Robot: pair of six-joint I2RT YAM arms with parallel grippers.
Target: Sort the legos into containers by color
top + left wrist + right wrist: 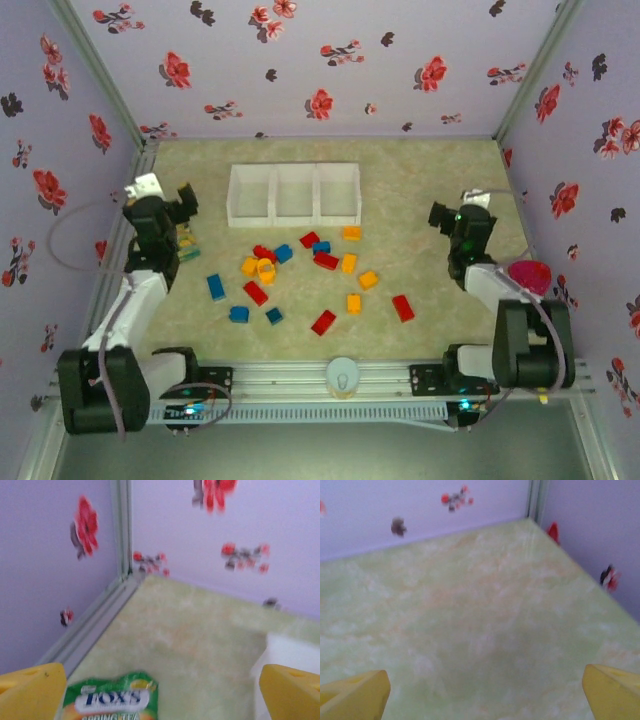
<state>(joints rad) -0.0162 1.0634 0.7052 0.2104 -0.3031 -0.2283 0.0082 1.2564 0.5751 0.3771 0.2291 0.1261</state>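
Note:
Several red, blue and yellow-orange legos lie scattered mid-table, among them a red one point(324, 321), a blue one point(216, 287) and a yellow one point(354, 303). Behind them stands the white three-compartment tray point(293, 168), and I see nothing in its compartments. My left gripper point(185, 200) hovers at the left, beside the tray. Its yellow fingers point(30, 690) are spread wide and open with nothing between them, and the tray's corner point(290, 652) shows at the right. My right gripper point(440, 215) hangs open at the right over bare table, its fingers point(612, 690) far apart.
A green snack packet point(112, 700) lies under the left gripper by the left wall. A pink cup point(528, 275) sits at the right wall near the right arm. A white round object point(342, 377) rests on the front rail. Floral walls enclose the table.

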